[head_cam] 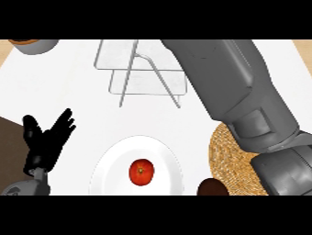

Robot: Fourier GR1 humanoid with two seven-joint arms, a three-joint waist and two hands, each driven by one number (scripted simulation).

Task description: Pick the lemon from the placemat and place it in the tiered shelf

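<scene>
One lemon, unlisted: you cannot see it, nor the right hand's fingers beyond the forearm. Placemat [230, 158] at near right edge; tiered shelf [145, 73] at far edge holds nothing visible, so placing remains. Left hand [47, 137] rests near-left, fingers apart.

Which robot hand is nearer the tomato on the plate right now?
Left. The left robot hand rests open just left of the plate holding the tomato. The right robot hand isn't visible; only its forearm crosses the placemat.
</scene>
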